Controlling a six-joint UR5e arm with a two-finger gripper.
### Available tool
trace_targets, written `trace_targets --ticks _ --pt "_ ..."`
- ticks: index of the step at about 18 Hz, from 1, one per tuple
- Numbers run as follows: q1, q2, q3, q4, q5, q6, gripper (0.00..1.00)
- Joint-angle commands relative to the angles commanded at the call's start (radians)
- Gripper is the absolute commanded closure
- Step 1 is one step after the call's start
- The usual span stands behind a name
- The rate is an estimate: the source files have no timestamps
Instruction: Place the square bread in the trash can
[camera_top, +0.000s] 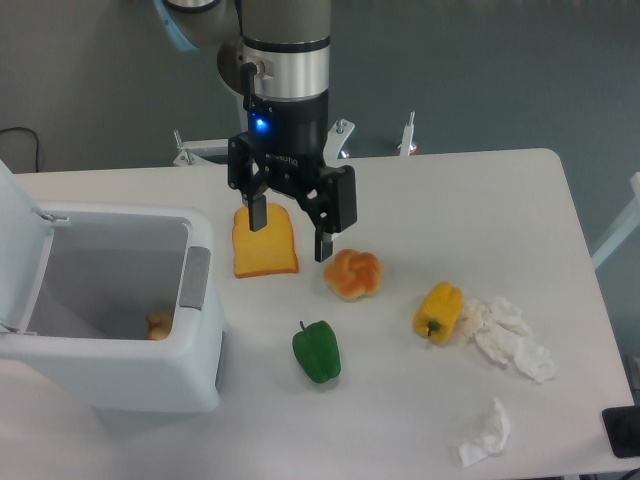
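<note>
Square bread (267, 246): we see the flat orange-yellow slice lying on the white table (470, 200), just right of the trash can. Its round top points to the back. One finger of the gripper hangs in front of its top left part.

Crumpled tissue (487, 432): we see this small white wad closest to us, at the front right of the table.

Green pepper (317, 351): we see it lying in front of the bread, a bit to the right, with its stem toward the back.

Trash can (110, 385): we see the big white bin at the front left. Its lid stands open on the left side. A grey tab (195, 276) sits on its right rim. Something small and orange (158, 325) lies at the bottom inside; we cannot tell what it is.

White wads (507, 335): we see a bunch of them on the right, touching the yellow pepper.

Yellow pepper (438, 309): we see it lying right of the bun.

Round bun (353, 273): we see the orange knotted bun just right of the bread, not touching it.

Gripper (292, 225): we see its two black fingers spread wide apart, holding nothing. One finger is over the bread and the other is by the bun. A blue light glows on its body.

Arm (286, 60): we see it coming down from the top of the view, at the back of the table.
</note>
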Motion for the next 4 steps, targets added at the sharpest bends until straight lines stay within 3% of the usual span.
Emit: trace_targets --ticks 4 --pt "0.0 0.0 -0.002 0.0 0.012 0.0 0.0"
